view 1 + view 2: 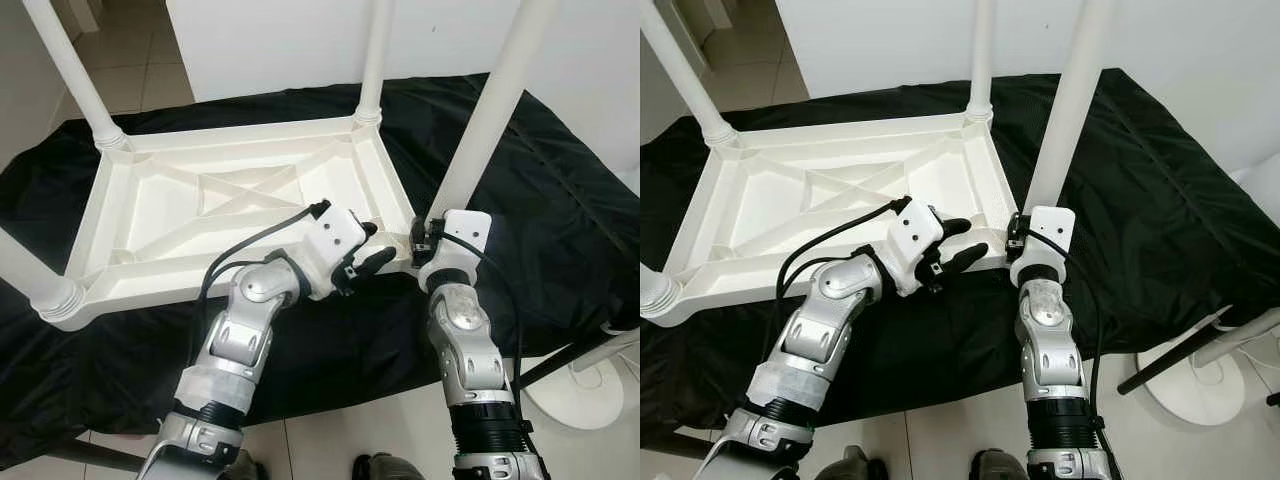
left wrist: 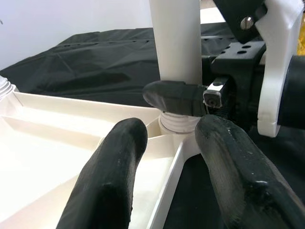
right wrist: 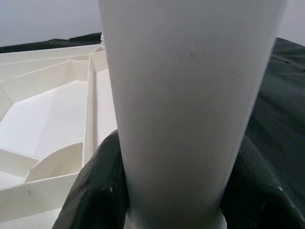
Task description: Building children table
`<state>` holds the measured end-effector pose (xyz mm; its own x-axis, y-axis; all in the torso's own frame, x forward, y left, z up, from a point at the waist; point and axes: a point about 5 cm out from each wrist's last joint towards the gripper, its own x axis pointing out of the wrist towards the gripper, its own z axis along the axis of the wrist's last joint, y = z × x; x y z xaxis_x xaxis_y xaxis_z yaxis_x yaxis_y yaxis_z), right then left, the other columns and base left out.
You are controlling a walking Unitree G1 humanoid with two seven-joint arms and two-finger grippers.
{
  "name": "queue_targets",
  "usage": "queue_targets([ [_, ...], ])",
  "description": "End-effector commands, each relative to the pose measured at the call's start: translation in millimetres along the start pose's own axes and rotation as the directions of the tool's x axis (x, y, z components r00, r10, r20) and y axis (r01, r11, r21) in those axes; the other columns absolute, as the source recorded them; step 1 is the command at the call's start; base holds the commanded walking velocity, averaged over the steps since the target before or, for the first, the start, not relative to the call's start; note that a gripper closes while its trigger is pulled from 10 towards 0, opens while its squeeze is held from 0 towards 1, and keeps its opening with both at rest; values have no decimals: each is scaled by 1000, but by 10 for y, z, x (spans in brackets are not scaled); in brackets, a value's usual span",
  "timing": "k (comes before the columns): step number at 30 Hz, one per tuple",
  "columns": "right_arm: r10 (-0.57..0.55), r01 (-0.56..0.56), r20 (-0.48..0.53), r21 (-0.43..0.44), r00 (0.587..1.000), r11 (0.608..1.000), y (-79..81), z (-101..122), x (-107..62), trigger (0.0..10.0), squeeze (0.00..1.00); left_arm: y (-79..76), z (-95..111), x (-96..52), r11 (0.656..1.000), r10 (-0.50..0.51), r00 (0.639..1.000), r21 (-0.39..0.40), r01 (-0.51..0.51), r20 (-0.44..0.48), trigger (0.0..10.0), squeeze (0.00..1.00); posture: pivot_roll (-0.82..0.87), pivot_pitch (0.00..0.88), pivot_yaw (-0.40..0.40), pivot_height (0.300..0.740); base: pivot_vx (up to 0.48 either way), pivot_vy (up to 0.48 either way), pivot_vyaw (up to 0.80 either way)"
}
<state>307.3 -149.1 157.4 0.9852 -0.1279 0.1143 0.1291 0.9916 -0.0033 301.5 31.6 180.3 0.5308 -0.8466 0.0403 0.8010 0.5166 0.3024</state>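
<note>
Step in hand: fitting the fourth leg [image 1: 490,115] into the near right corner socket of the upturned table top [image 1: 160,215]; I judge it is being screwed or pressed home
Progress: three other legs already stand in their corners, one at the far left [image 1: 75,75], one at the far right [image 1: 375,55] and one at the near left [image 1: 30,275], so this looks like the last leg
Where the table is: upside down on a black cloth [image 1: 560,190] that covers a low surface, its ribbed underside facing up
Right gripper [image 3: 174,191]: clamped around the base of the fourth leg, one black finger on each side of the white tube, just above the socket ring; the leg is upright and touching the fingers on both sides
Left gripper [image 2: 169,157]: fingers spread apart, holding nothing; it straddles the near rim of the table top just beside the same corner, one finger [image 2: 107,176] over the inside of the frame and the other outside over the cloth
What the left gripper touches: I cannot tell if the fingers press on the rim or only hover over it
Next move: probably the right gripper must turn or push the leg until it sits fully, while the left gripper steadies the frame so it does not slide on the cloth
Risk: the cloth looks smooth, so the table top may shift if it is not held
</note>
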Motion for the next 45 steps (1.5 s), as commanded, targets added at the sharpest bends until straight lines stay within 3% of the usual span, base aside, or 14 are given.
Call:
queue_targets([
  [1,-14,14,29,6,999,1000,6,89,6,10000,0,123,0,-9,980,201,980,-2,-201,4,10000,0,-149,57,60,740,0,0,0],
  [4,-32,32,36,9,999,999,-8,111,8,10000,67,132,6,-4,979,205,979,-1,-205,7,10000,0,-147,57,61,740,0,0,0],
  [5,-55,54,40,20,998,998,-44,127,5,10000,1000,131,8,-7,978,206,978,-1,-206,9,10000,0,-145,58,62,740,0,0,0],
  [14,96,-96,84,-2,992,995,-170,129,-44,10000,1000,137,7,-25,979,203,979,-1,-203,9,10000,0,-140,64,68,740,0,0,0],
  [15,229,-228,64,-28,971,973,-224,80,-75,10000,0,134,-1,-32,981,194,981,-2,-194,6,10000,0,-142,64,70,740,0,0,0],
  [19,390,-389,2,-61,921,919,-319,-14,-124,10000,0,94,-12,-42,988,154,988,-9,-154,8,10000,0,-143,68,73,740,0,0,0],
  [22,390,-389,2,-61,921,919,-319,-14,-124,10000,0,94,-12,-42,988,154,988,-9,-154,8,10000,0,-143,68,73,740,0,0,0],
  [25,476,-476,-39,-134,879,869,-498,-42,-58,10000,0,-28,-11,-63,999,50,998,-20,-50,25,10000,0,-155,78,85,740,0,0,0],
  [39,577,-577,-63,-197,814,793,-546,35,176,10000,0,-207,-130,-119,996,-85,996,36,86,-30,10000,0,-149,79,91,740,0,0,0],
  [40,595,-595,-65,-192,801,780,-530,38,194,8667,0,-214,-136,-118,995,-89,995,40,90,-33,10000,0,-149,79,91,740,0,0,0],
  [41,612,-613,-73,-199,787,764,-519,29,214,2314,0,-220,-134,-114,995,-91,995,42,92,-33,10000,0,-148,78,89,740,0,0,0],
  [43,612,-613,-73,-199,787,764,-519,29,214,2314,0,-220,-134,-114,995,-91,995,42,92,-33,10000,0,-148,78,89,740,0,0,0],
  [44,624,-627,-84,-199,777,753,-518,11,223,0,0,-225,-130,-110,994,-92,995,46,94,-34,10000,0,-148,78,86,740,0,0,0],
  [45,630,-635,-93,-200,771,746,-521,-5,227,0,0,-230,-126,-107,994,-93,995,48,95,-33,10000,0,-148,77,84,740,0,0,0],
])
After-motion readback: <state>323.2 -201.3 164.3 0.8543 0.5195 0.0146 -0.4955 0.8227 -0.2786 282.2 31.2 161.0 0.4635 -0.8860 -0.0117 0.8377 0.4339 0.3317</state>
